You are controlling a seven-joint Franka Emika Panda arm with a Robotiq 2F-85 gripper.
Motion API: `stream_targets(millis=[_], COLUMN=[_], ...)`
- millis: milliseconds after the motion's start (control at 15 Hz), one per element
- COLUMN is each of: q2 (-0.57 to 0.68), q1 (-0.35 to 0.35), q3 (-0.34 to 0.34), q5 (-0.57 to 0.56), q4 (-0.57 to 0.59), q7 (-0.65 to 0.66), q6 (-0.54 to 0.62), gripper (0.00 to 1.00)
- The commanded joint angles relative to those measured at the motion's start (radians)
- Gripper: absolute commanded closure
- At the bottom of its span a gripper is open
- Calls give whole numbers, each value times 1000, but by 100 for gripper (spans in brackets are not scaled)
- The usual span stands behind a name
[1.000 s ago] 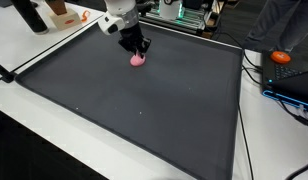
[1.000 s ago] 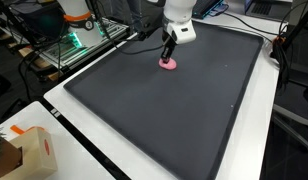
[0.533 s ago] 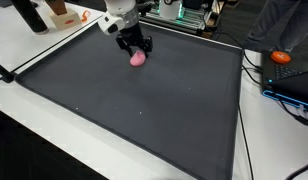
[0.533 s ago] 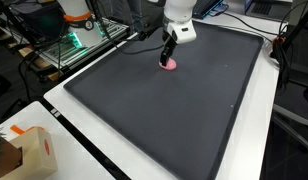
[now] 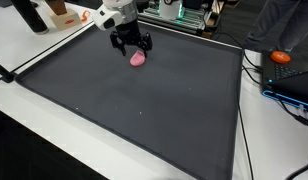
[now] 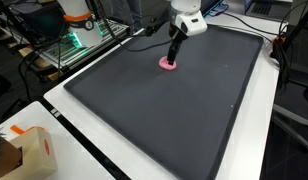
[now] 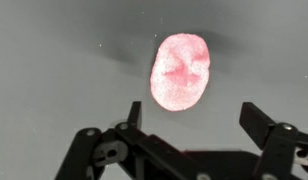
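A small pink lump (image 5: 138,59) (image 6: 169,64) lies on the dark mat (image 5: 144,110) (image 6: 164,110) near its far end. My gripper (image 5: 132,43) (image 6: 177,45) hangs just above it, open, with nothing between the fingers. In the wrist view the pink lump (image 7: 181,70) rests on the mat a little beyond the open gripper (image 7: 194,115), apart from both fingers.
A white table edge (image 5: 34,50) surrounds the mat. A cardboard box (image 6: 24,155) stands at one corner. An orange object (image 5: 282,57) and cables lie beside the mat. Equipment with green lights (image 6: 79,40) sits behind.
The gripper has opened, let go of the pink lump and risen slightly; the lump stays on the mat.
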Motion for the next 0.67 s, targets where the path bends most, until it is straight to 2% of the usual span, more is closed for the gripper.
stream_targets(millis=[0, 267, 600], q2=[32, 98, 195], q1=[47, 114, 161], q3=[-4, 3, 35], q5=[-113, -264, -329], q4=[99, 221, 358], q7=[-4, -15, -115], q6=[-95, -228, -383], gripper=[0, 0, 0])
